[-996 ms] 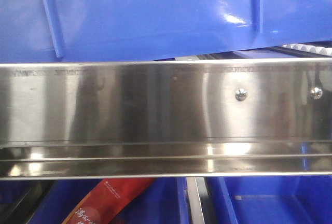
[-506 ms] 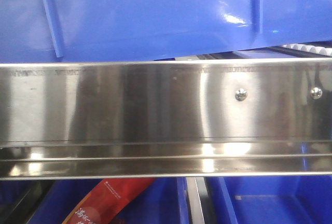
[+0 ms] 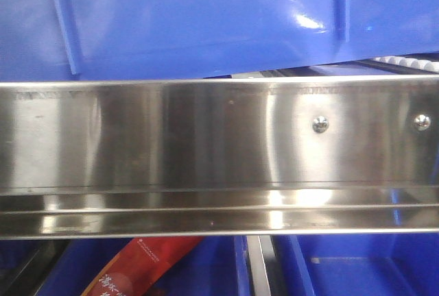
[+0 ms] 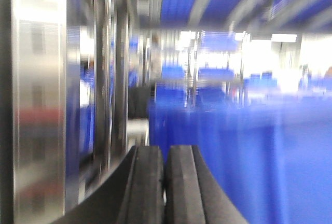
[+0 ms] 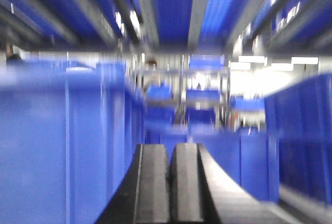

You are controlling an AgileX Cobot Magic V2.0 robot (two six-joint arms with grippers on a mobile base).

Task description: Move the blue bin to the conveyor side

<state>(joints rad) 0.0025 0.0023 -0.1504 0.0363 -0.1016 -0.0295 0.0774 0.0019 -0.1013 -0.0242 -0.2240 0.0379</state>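
Both closed and empty: blue bin (image 4: 259,162) lies right of left pincer (image 4: 164,182), left of right pincer (image 5: 169,182).

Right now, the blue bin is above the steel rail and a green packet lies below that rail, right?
No. The packet below the steel rail is red, not green; the front-facing view shows it. The blue bin is above the rail.

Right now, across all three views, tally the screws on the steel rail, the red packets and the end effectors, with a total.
Screws on the steel rail: 2
Red packet: 1
End effectors: 2, the left end effector and the right end effector
Total: 5
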